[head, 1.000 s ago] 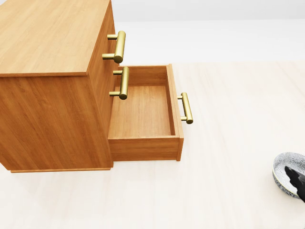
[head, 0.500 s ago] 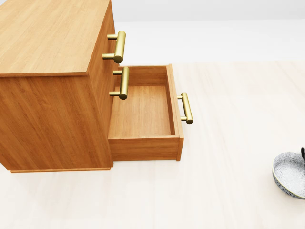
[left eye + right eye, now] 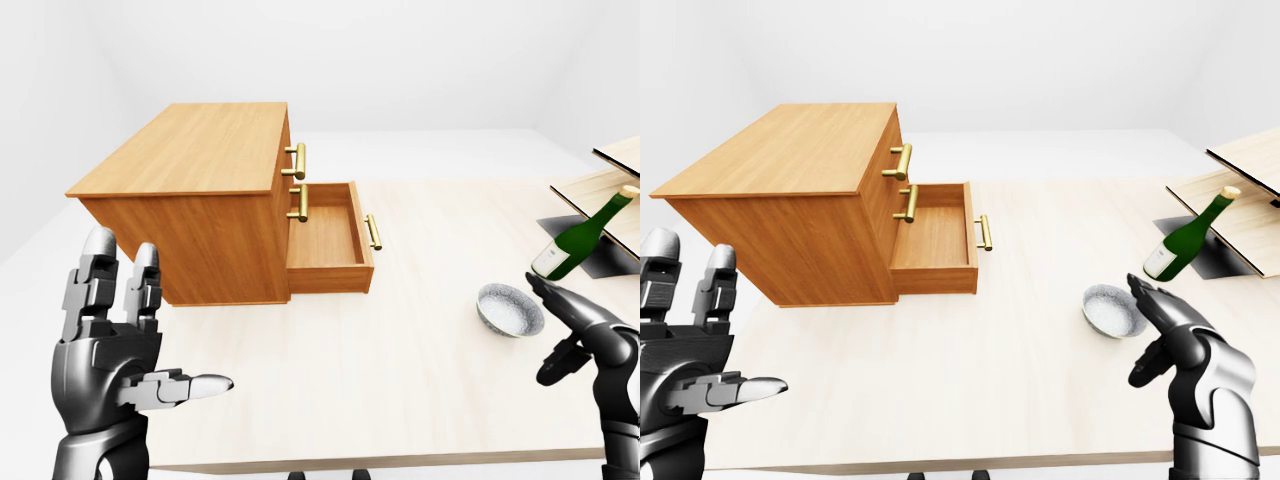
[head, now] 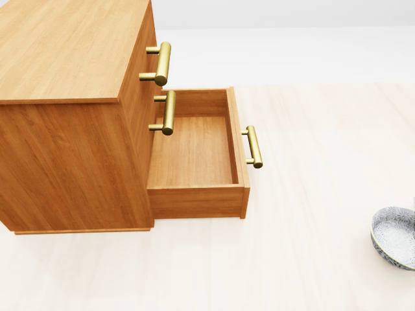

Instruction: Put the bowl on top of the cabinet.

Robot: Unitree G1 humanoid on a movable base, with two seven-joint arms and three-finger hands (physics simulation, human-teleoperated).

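A plain white room is seen behind a pale wooden desk (image 3: pixel 400 360), which fills the lower half of both eye views. A large wooden cabinet (image 3: pixel 190 170) is set on the desk toward the left, and its flat top is shown bare. The lowest drawer (image 4: pixel 194 152) is pulled out toward the right of the head view, and its inside is shown bare as well. At the right edge of the eye views, tilted light wooden panels (image 3: pixel 1252 160) are seen over a dark recess (image 3: pixel 1222 262). The left hand (image 3: pixel 105 350) is held up at the lower left, well apart from the cabinet, with its fingers (image 3: pixel 92 275) spread upright, its thumb stretched sideways, and nothing grasped. The right hand (image 3: pixel 1185 350) is raised at the lower right with its fingers (image 3: pixel 1150 298) extended and released; they are placed just beside the bowl, and contact cannot be made out. A green bottle (image 3: pixel 1185 240) is leaned at a slant near the recess. The bowl (image 3: pixel 509 309), patterned outside and pale inside, is set upright on the desk, well to the right of the cabinet and between the drawer and the bottle. Brass handles are fixed to the drawer fronts: one (image 4: pixel 254 147) on the open drawer and two (image 4: pixel 163 63) on the closed ones above.
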